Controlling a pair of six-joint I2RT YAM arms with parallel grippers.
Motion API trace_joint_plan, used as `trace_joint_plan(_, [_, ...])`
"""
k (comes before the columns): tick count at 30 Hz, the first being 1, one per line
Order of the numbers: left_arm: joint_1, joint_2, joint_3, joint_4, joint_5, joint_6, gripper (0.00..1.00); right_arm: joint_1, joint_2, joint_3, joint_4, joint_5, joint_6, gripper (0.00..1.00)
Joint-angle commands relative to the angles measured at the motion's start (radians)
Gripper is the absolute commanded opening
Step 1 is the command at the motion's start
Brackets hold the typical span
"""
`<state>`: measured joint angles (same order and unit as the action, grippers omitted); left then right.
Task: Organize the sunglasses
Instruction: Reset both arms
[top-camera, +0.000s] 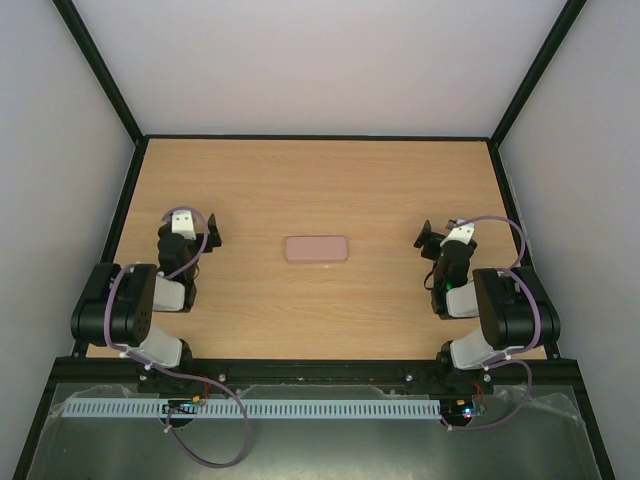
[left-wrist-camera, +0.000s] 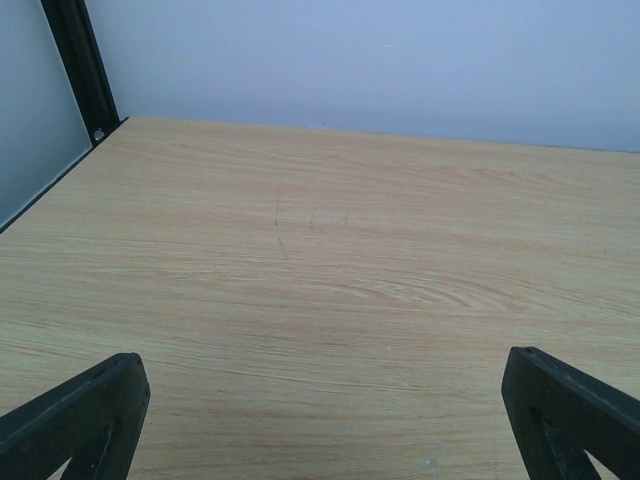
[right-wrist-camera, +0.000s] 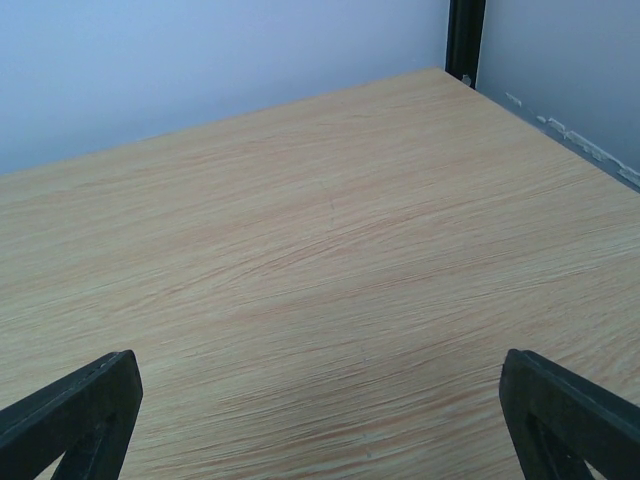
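The left hand (top-camera: 190, 228) stood released, its two black fingers (left-wrist-camera: 85, 415) spread wide at the bottom corners of its wrist view. Only bare wood lay between them, and it grasped nothing. The right hand (top-camera: 448, 240) was released too, its fingers (right-wrist-camera: 570, 415) just as far apart over bare wood. Both hands were held low over the desk (top-camera: 300, 180), pointing away from the arm bases toward the far wall (top-camera: 320, 60).

Seen from above, the pink case (top-camera: 316, 248) lay flat and shut on the light wood, its long sides parallel to the desk's near edge. The left hand sat well to the left of the case and the right hand well to its right. Both were roughly level with it and touched neither it nor each other.

The sunglasses showed in none of the three views. With the case shut, it could not be told whether they were inside it.

Beyond the case, pale walls closed the desk on three sides. A black post (left-wrist-camera: 80, 60) rose at the far left corner and another post (right-wrist-camera: 465, 35) at the far right. On the near side of the case, past the desk's edge, the two arm bases sat on a black rail (top-camera: 320, 372), with a white slotted strip (top-camera: 300, 409) in front. Purple cables (top-camera: 225, 440) looped from the arms.
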<state>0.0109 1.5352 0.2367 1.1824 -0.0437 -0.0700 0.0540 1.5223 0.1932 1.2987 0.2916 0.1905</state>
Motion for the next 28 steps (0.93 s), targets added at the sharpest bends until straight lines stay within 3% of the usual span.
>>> trace_joint_plan(1, [-0.003,0.002,0.007,0.071,-0.018,0.016,1.00,0.004,0.007,0.011,0.014,0.008,-0.015,0.99])
trace_joint_plan(28, [-0.003,0.004,0.015,0.057,-0.019,0.013,0.99,0.004,0.009,0.018,0.007,0.001,-0.018,0.99])
